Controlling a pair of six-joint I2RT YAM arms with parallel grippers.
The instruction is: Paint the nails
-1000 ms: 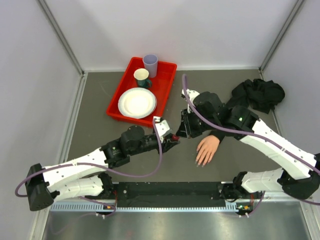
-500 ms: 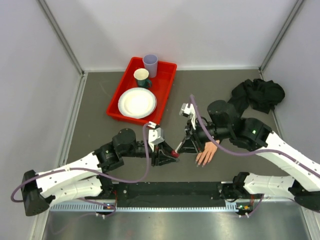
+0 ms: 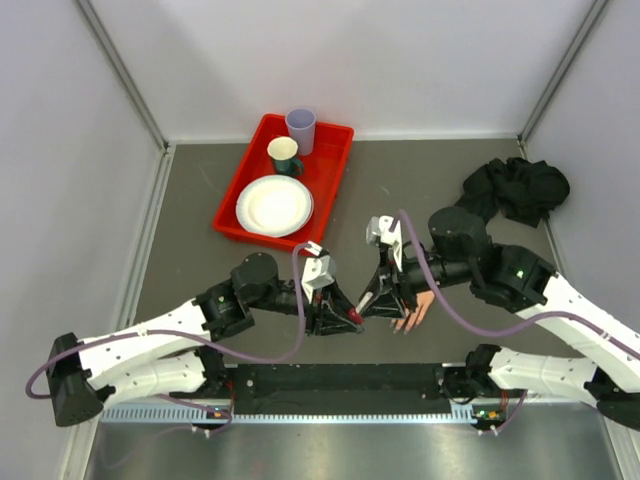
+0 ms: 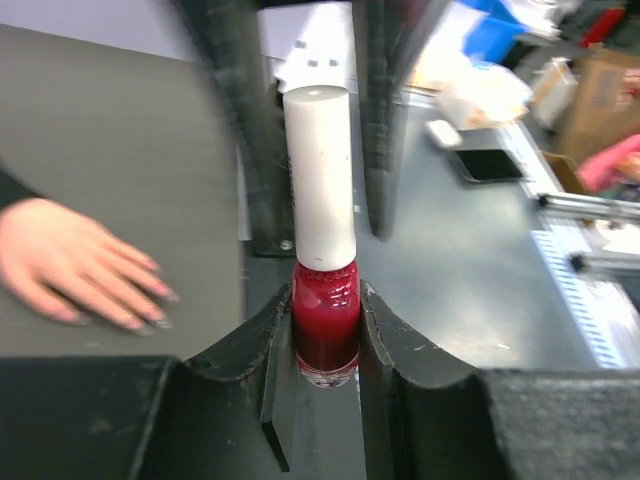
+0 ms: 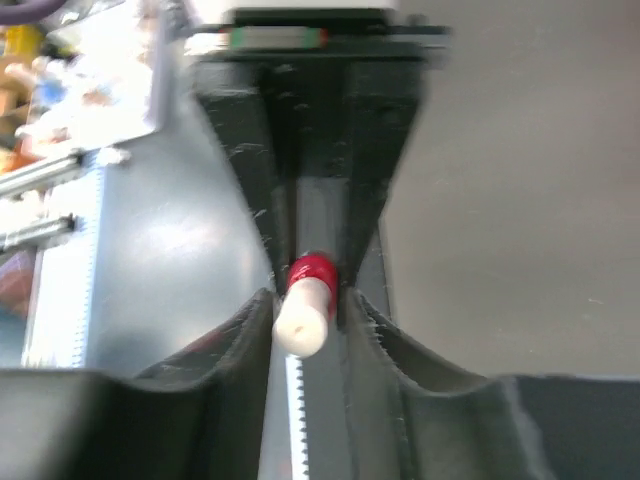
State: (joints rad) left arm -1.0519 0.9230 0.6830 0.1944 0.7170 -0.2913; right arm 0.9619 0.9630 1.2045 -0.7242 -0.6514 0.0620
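Observation:
My left gripper (image 3: 344,318) is shut on a small polish bottle (image 3: 354,316) with a dark red glass body (image 4: 325,325) and a tall white cap (image 4: 320,180). My right gripper (image 3: 372,305) faces it from the right, its fingers (image 4: 375,130) on either side of the cap with small gaps, so it is open. In the right wrist view the cap (image 5: 303,318) points at the camera between my fingertips. The skin-coloured mannequin hand (image 3: 416,300) lies palm down just right of both grippers. Its pale pink nails (image 4: 150,300) show at the fingertips (image 3: 404,325).
A red tray (image 3: 335,165) at the back holds a white plate (image 3: 274,205), a green cup (image 3: 284,155) and a lavender cup (image 3: 301,130). A black cloth (image 3: 515,188) lies at the back right. The metal front rail (image 3: 340,412) is close below the grippers.
Both grippers have moved toward the near edge with the bottle. My right gripper has swung down beside the hand and now straddles the bottle's cap.

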